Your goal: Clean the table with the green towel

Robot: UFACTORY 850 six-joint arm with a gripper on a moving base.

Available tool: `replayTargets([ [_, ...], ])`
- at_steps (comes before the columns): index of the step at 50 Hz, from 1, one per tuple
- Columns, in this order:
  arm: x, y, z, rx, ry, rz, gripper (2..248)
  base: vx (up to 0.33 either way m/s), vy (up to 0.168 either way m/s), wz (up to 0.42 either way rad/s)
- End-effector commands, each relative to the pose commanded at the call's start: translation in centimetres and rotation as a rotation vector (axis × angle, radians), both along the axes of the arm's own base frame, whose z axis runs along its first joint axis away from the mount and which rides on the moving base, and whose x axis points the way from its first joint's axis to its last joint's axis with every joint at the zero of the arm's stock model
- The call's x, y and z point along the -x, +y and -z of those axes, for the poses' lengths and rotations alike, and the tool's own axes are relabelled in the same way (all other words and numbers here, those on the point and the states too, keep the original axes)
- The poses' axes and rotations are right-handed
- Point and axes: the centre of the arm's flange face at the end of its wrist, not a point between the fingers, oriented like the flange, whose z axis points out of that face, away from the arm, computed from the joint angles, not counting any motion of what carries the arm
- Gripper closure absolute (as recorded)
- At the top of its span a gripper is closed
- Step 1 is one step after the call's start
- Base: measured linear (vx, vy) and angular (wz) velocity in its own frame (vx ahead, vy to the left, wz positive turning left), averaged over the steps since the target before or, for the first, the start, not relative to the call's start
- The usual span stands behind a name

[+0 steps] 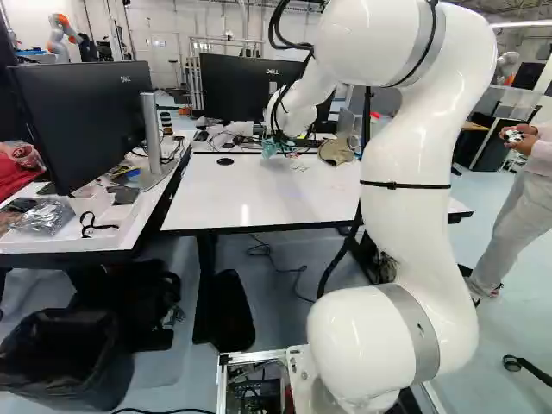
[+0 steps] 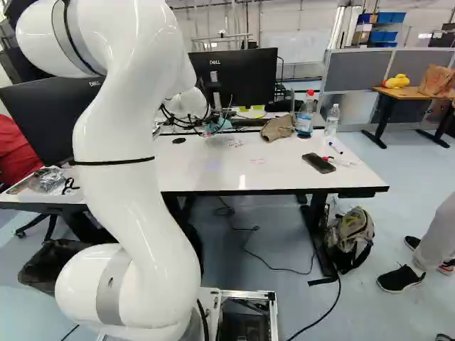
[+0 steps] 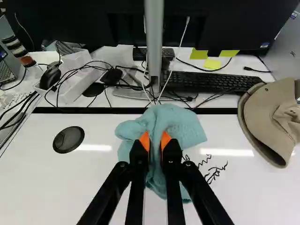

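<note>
At the far side of the white table (image 1: 216, 194), my gripper (image 1: 278, 138) holds the green towel (image 1: 268, 149). In the wrist view the gripper (image 3: 155, 141) is shut on the bunched towel (image 3: 176, 123), which bulges ahead of the orange pads and hangs beneath the fingers above the tabletop. Scribbled marks (image 3: 215, 172) lie beside the towel, partly hidden near its edge. The right base view shows writing (image 2: 235, 143) near the towel and a second patch of reddish writing (image 2: 257, 160) closer to the table's front edge.
A beige cap (image 3: 272, 122) and a round black disc (image 3: 69, 139) flank the towel. Bottles (image 2: 305, 117), a phone (image 2: 318, 163) and pens stand or lie on the table's right part. Monitors (image 2: 238, 74), a keyboard (image 3: 211, 81) and cables are behind. Another robot (image 1: 62, 36) stands far back.
</note>
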Motion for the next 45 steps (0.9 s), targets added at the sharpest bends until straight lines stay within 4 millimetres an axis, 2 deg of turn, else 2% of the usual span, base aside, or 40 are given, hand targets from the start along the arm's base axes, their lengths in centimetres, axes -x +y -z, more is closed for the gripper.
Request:
replayTargets([
  [12, -0.1, 0.0, 0.4, 0.000, 0.006, 0.000, 204, 0.000, 0.000, 0.000],
  [45, -0.8, 0.0, 4.3, 0.003, 0.064, 0.000, 204, 0.000, 0.000, 0.000],
])
